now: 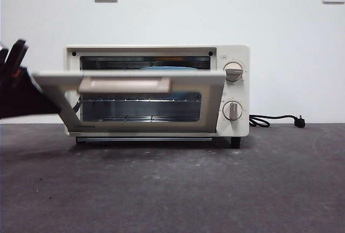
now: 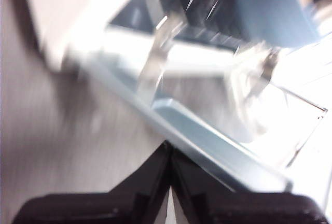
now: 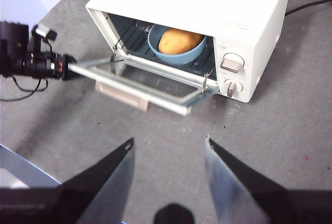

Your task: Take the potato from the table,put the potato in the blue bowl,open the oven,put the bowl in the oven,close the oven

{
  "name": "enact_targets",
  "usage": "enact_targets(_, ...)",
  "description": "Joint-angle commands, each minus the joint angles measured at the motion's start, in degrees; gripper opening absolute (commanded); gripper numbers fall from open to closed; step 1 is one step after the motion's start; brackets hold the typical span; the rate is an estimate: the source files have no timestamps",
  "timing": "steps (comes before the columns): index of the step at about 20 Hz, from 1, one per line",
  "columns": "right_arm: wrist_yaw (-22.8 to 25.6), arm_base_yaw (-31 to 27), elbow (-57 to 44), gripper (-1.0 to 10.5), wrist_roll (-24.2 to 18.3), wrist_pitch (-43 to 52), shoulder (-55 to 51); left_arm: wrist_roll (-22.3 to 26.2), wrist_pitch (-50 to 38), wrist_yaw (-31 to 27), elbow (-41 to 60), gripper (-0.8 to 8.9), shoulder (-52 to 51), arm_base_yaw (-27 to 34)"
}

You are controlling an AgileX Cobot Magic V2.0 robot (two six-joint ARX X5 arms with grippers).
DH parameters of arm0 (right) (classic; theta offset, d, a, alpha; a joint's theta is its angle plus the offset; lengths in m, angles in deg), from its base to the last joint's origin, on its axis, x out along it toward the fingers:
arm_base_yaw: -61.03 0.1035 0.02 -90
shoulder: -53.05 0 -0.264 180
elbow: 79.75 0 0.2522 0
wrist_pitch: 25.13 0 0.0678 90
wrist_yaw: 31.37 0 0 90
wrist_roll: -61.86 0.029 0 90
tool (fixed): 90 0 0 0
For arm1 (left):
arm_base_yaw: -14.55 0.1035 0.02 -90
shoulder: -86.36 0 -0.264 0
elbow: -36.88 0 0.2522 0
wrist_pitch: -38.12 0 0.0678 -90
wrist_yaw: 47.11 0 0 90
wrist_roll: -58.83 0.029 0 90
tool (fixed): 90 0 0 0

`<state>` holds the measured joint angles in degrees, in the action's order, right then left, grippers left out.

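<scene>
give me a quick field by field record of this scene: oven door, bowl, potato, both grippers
oven: cream-white, on the table, cord trailing behind it
oven door: partly open, hanging about halfway
blue bowl: inside the oven on the rack
potato: in the blue bowl
left gripper: jaws shut, at the door's side edge, pressing against it
right gripper: jaws open, holding nothing, held back above the table in front of the oven
task stage: bowl is in, door not yet closed
</scene>
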<state>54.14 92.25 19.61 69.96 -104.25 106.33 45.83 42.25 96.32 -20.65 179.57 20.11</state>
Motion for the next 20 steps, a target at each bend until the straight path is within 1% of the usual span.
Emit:
enact_targets(1,0.07,0.15,0.02,2.2,0.0,-0.63,-0.04,-2.95,-2.78,-0.09,-2.67,-0.08,-0.39,-0.24)
enact_targets(4,0.07,0.15,0.02,2.2,0.02,-1.01,-0.04,-3.56,-2.71,-2.73,-5.51,-0.08,-0.39,-0.28)
enact_targets(6,0.07,0.15,0.02,2.2,0.02,-1.01,-0.02,-3.56,-2.56,-3.26,-7.13,-0.08,-0.39,-0.28)
enact_targets(10,0.04,0.15,0.02,2.2,0.0,-1.03,-0.02,-3.52,0.39,-2.01,-10.01,-0.08,-0.55,-0.28)
enact_targets(13,0.04,0.15,0.02,2.2,-0.02,-1.18,-0.02,-3.06,3.93,-2.12,-11.1,-0.08,-1.79,-0.39)
enact_targets(17,0.0,0.15,0.02,2.2,-0.07,-1.2,0.04,-0.02,9.75,-2.97,-11.61,-0.08,-6.05,-0.87)
enact_targets(20,-0.07,0.15,0.02,2.2,-0.09,-1.29,0.31,3.15,15.45,-6.34,-11.8,-0.08,-11.02,-1.73)
